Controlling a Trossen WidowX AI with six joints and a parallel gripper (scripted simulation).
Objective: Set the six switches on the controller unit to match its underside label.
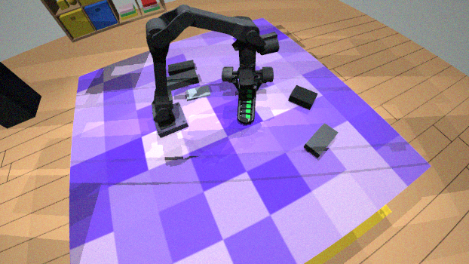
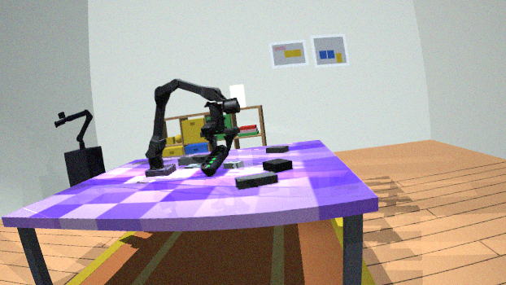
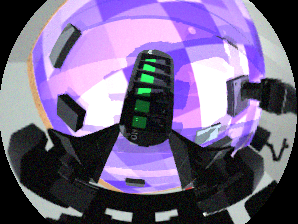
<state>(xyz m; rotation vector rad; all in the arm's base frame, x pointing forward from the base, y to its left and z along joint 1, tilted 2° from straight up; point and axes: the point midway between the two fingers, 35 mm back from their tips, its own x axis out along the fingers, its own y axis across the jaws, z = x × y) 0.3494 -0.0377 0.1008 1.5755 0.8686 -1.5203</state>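
The dark grey controller unit (image 1: 246,109) (image 2: 215,160) (image 3: 147,97) is held tilted, its far end low and close to the bench; whether it touches cannot be told. My gripper (image 1: 247,93) (image 2: 221,149) (image 3: 144,129) is shut on the unit's near end, one finger on each long side. The switch face is turned up, with several green ends showing in a row on the left in the wrist view. The nearer ones look darker. Which end of each switch is pressed is not clear everywhere. The label on the underside is hidden.
A black box (image 1: 302,97) (image 2: 277,164) (image 3: 71,112) and a grey box (image 1: 320,140) (image 2: 256,180) (image 3: 65,46) lie right of the unit in the top view. A pale plate (image 1: 198,93) (image 3: 208,133) and dark modules (image 1: 182,68) lie behind-left. The arm's base (image 1: 171,124) (image 2: 160,170) stands left.
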